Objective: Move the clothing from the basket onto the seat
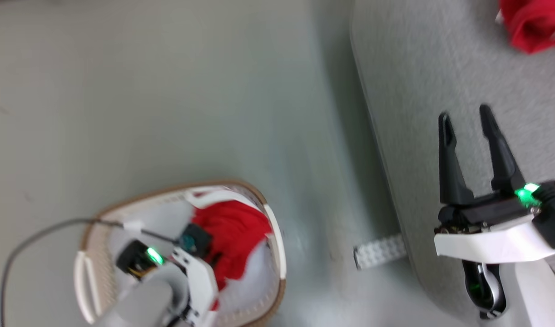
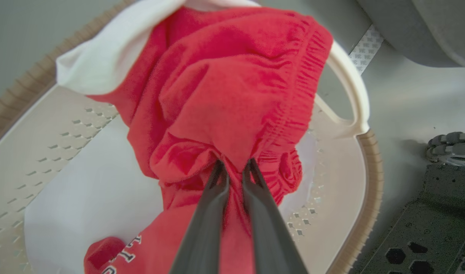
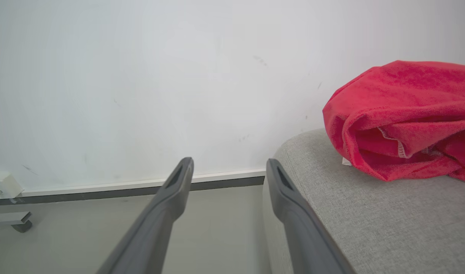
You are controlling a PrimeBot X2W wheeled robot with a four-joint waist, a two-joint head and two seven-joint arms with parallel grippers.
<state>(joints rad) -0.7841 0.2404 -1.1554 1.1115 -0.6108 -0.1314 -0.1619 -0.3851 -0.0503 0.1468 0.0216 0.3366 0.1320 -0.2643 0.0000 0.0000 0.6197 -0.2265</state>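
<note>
A red garment [image 2: 232, 87] is bunched in the cream basket [image 2: 46, 152], its lettered end lying low on the basket floor. My left gripper [image 2: 234, 165] is shut on a fold of this clothing, the fabric pinched between the two dark fingers. From the head, the same clothing [image 1: 232, 236] lies in the basket [image 1: 275, 245] at lower left, under my left wrist. A second red garment [image 3: 403, 118] rests on the grey seat [image 3: 388, 220], seen also at the seat's far corner [image 1: 534, 22]. My right gripper [image 1: 466, 113] hovers open over the seat [image 1: 441, 68].
The basket stands on pale floor [image 1: 146, 91], left of the seat. A small white perforated strip [image 1: 379, 250] lies on the floor by the seat's edge. A white wall [image 3: 141, 76] with a dark skirting rises beyond the seat. A dark cable [image 1: 37, 236] trails from my left arm.
</note>
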